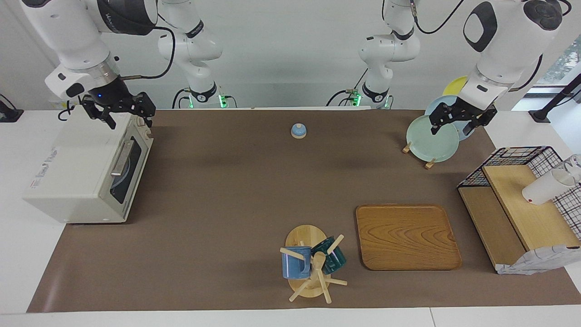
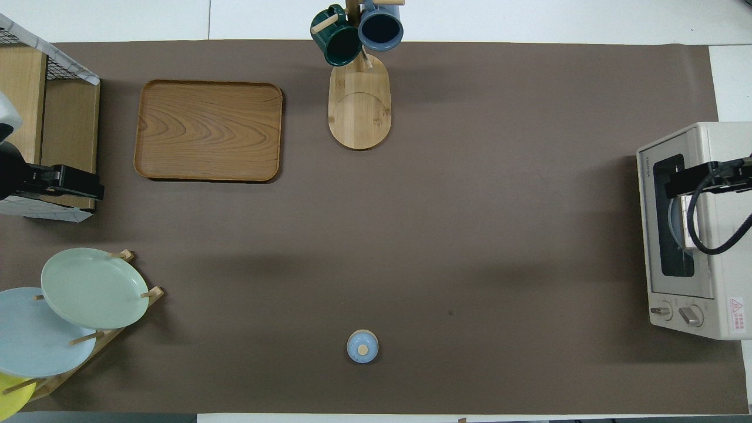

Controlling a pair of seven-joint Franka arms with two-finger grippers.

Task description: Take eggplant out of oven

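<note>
The toaster oven sits at the right arm's end of the table, at about nine o'clock in the facing view and three o'clock in the overhead one, and its door is shut, the silver bar handle lying flat against the dark glass. No eggplant shows anywhere on the brown mat, and the window gives only a pale bluish curve inside, so I judge it is inside the oven but cannot see it. Nothing of the task looks done yet: the door must be pulled down, the eggplant grasped and brought out, perhaps to the wooden tray at about five o'clock in the facing view. The right gripper hangs over the top edge of the oven on the door side, just above the door's upper rim, its fingers spread apart and holding nothing; from there I judge it is placed to go for the handle. The left gripper waits over the wooden shelf in the overhead view, at about two o'clock in the facing view, where it only looks to be in front of the pale green plate, its fingers also apart and empty. A small blue bell sits near twelve o'clock, and the mug tree near six.
</note>
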